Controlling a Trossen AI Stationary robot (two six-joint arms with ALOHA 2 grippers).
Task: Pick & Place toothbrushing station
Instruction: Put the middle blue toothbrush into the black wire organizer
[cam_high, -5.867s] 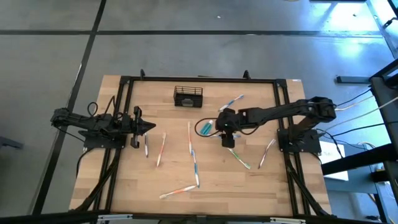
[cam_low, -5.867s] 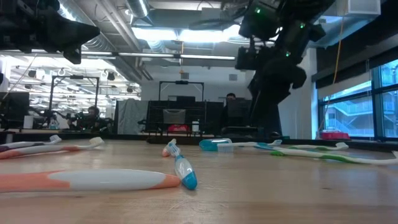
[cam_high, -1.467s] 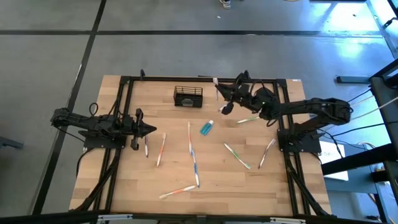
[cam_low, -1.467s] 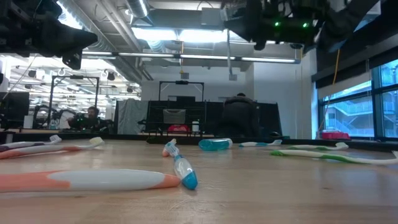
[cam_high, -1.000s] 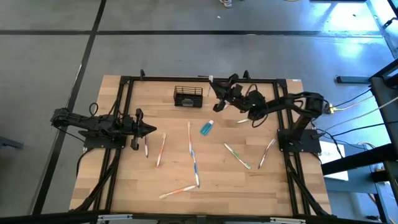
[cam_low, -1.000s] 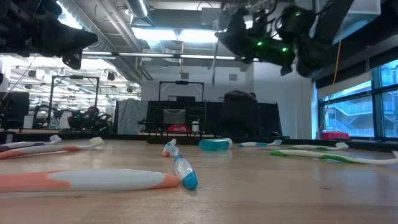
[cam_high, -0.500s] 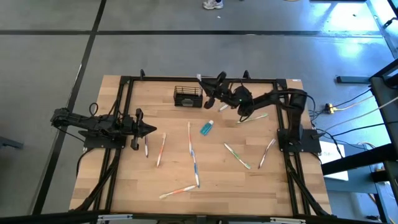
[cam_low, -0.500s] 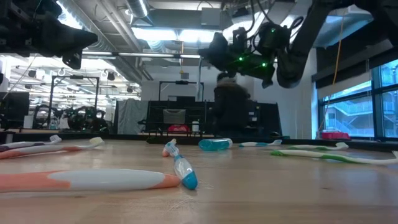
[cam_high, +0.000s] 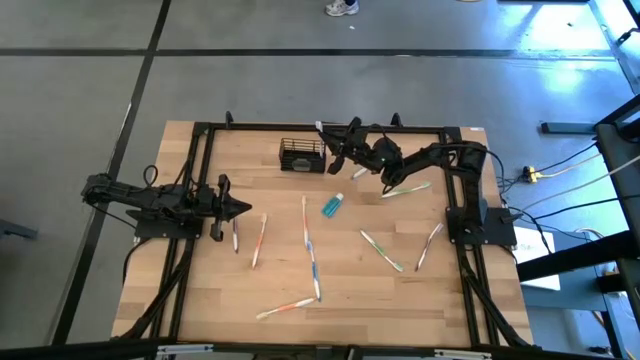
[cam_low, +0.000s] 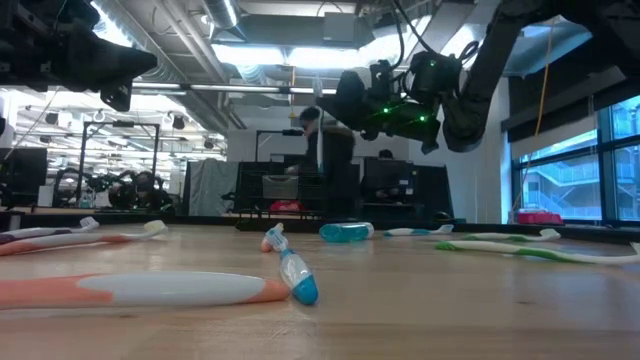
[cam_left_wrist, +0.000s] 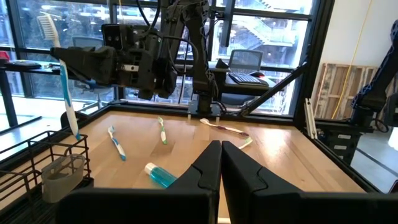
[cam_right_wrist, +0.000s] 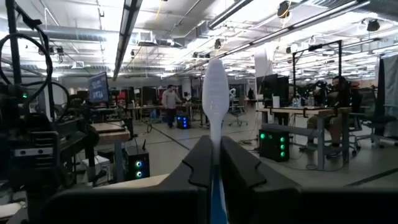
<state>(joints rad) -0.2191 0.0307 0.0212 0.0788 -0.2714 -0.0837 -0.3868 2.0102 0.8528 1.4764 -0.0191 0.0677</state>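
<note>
The toothbrushing station, a small black wire-mesh basket (cam_high: 302, 155) (cam_left_wrist: 46, 171), stands on its base near the table's far edge. My right gripper (cam_high: 335, 152) (cam_right_wrist: 214, 162) hovers just right of it, shut on a blue-and-white toothbrush (cam_left_wrist: 64, 81) (cam_high: 321, 126) that stands upright. The brush's lower end (cam_left_wrist: 75, 132) hangs about level with the basket's top rim; whether it is inside, I cannot tell. My left gripper (cam_high: 242, 207) (cam_left_wrist: 219, 155) waits shut at the table's left, touching nothing. My right gripper pinches the toothbrush's handle (cam_left_wrist: 62, 64) a little below the head, between its two fingers. The fingers reach in level from the table's right side and lie across the brush. The brush is lifted clear of the table, upright, with its bristled head (cam_left_wrist: 45, 25) on top.
Several toothbrushes (cam_high: 309, 240) lie scattered over the wooden table, and a teal tube (cam_high: 332, 205) lies right of centre. Black frame rails (cam_high: 320, 127) run along the table's far and side edges. A person's shoes (cam_high: 343, 7) show beyond the far edge.
My right gripper has carried the upright toothbrush from near the table's middle toward the far edge, up to the basket's right end. It was about half open before and has since shut on the brush.
</note>
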